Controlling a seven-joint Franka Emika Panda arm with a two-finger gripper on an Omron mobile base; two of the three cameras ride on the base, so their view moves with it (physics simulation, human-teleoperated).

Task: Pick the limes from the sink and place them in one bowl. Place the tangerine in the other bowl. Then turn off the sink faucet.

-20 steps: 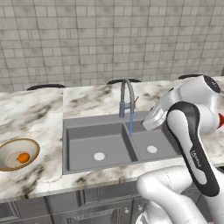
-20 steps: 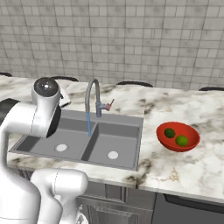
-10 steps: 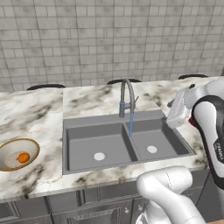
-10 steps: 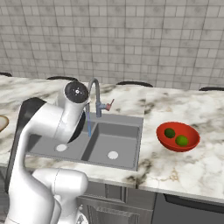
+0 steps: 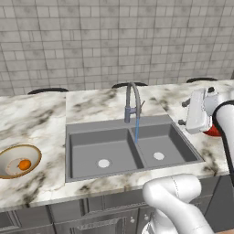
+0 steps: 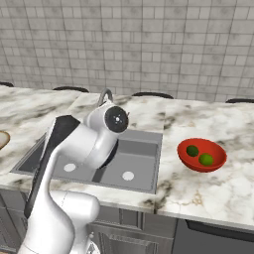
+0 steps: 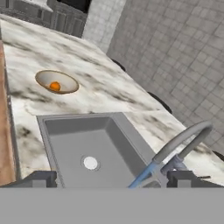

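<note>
Both limes (image 6: 192,151) (image 6: 206,159) lie in the red bowl (image 6: 218,159) on the counter right of the sink (image 5: 91,151). In the tan bowl (image 5: 9,157) at far left rests the tangerine (image 5: 24,164), also in the hand view as tangerine (image 7: 54,86) in bowl (image 7: 65,78). The faucet (image 5: 131,101) runs, a blue stream (image 5: 136,128) falling into the right basin. My gripper (image 5: 183,113) hovers open and empty over the sink's right edge, pointing left toward the faucet (image 7: 183,140). Its fingertips (image 7: 39,178) stand wide apart.
Marble counter (image 5: 41,114) surrounds the sink, with a tiled wall (image 5: 114,41) behind. My white arm covers much of the sink (image 6: 139,168) in the right base view. Each basin has a white drain (image 5: 104,163) (image 5: 158,156).
The hand has swung right, from above the right basin near the faucet to the sink's right edge. The fruits and bowls have not moved; water keeps running.
</note>
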